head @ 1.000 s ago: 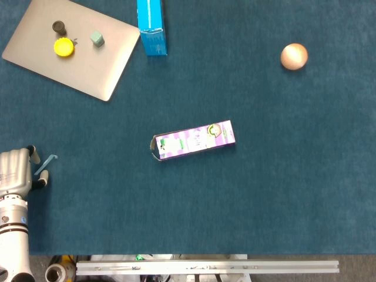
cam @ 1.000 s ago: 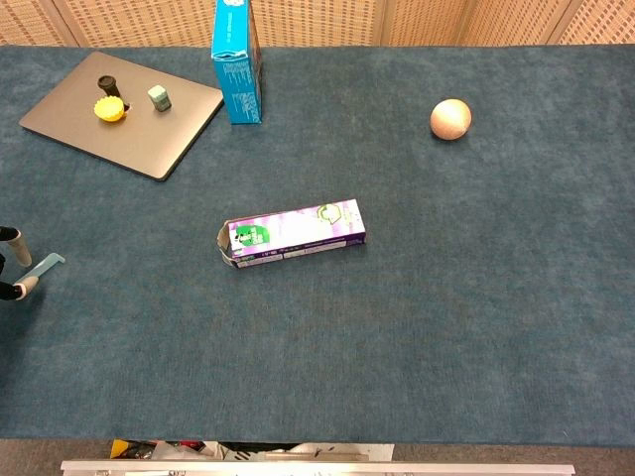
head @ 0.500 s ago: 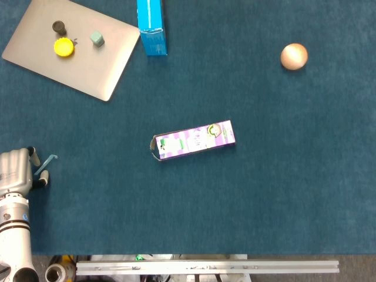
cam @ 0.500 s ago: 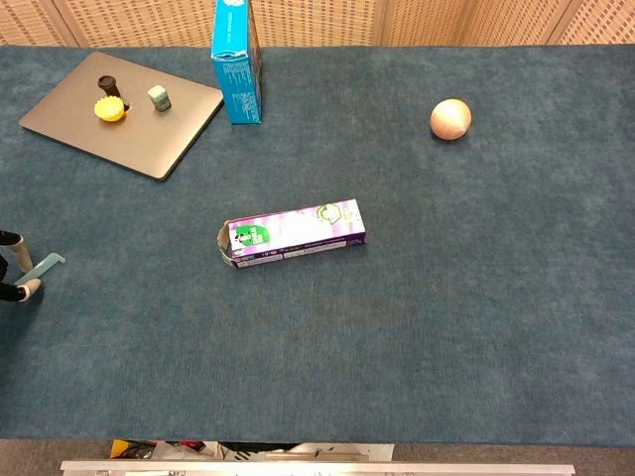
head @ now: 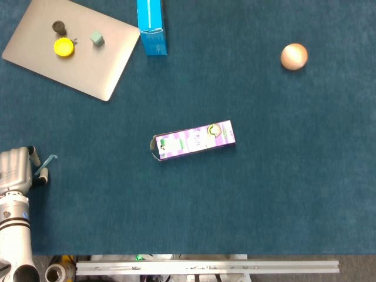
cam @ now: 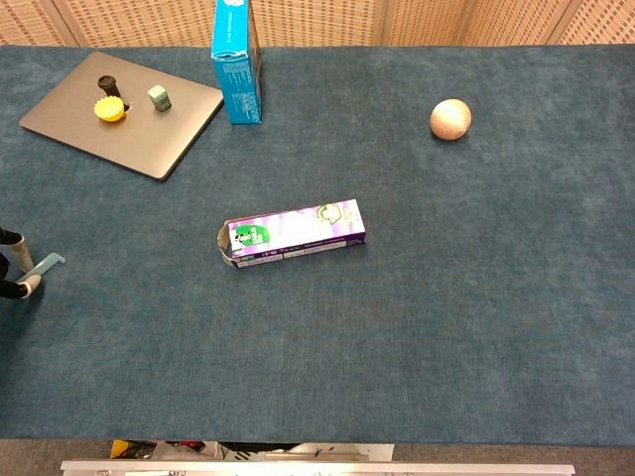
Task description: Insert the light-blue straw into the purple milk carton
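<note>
- The light-blue straw (head: pixel 45 163) sits at the far left edge of the tabletop (head: pixel 264 194), well to the left of the purple milk carton (head: pixel 194 140), pinched in the fingertips of the left robot hand (head: pixel 16 169); its bent tip points toward the carton.
- The purple milk carton lies on its side mid-tabletop, its opened end facing the straw; the two are well apart.
- Over the last second the left robot hand and straw have stayed in place, and the carton has not moved either. I judge that the insertion has not begun; the whole carry is still ahead.
- The right robot hand is out of both views.
- Beyond the carton: a grey laptop (head: pixel 76 50) carrying a yellow cap (head: pixel 63 47), a blue box (head: pixel 151 26), and a wooden ball (head: pixel 294 56).
</note>
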Robot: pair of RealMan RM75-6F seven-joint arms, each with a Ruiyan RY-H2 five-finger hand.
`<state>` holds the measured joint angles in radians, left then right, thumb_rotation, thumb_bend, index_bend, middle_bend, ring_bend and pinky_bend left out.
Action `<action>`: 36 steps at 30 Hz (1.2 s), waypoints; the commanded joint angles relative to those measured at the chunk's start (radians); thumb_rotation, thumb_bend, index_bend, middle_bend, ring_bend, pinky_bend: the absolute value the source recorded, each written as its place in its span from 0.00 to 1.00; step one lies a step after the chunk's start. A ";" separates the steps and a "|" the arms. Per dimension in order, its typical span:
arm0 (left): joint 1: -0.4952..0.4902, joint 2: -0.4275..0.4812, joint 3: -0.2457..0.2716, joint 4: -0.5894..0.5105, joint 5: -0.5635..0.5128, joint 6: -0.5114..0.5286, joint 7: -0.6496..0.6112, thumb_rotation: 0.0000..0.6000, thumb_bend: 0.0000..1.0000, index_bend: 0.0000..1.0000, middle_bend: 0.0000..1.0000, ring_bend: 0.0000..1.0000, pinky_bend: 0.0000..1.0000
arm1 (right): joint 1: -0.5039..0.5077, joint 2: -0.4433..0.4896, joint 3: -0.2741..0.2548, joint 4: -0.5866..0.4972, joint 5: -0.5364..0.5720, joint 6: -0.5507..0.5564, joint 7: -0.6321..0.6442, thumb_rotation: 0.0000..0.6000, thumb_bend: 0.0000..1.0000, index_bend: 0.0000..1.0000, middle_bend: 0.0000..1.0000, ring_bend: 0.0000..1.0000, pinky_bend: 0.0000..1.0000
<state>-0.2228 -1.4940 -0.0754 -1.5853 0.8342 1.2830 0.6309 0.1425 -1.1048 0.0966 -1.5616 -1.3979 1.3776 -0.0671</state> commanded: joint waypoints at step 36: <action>-0.147 0.184 -0.037 -0.188 0.045 -0.195 -0.029 0.89 0.39 0.57 0.88 0.97 1.00 | 0.001 0.003 0.001 -0.017 -0.007 0.006 -0.008 0.85 0.46 0.24 0.35 0.24 0.35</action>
<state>-0.3387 -1.3409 -0.0970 -1.7389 0.8732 1.1203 0.5979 0.1431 -1.1015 0.0974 -1.5784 -1.4045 1.3838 -0.0752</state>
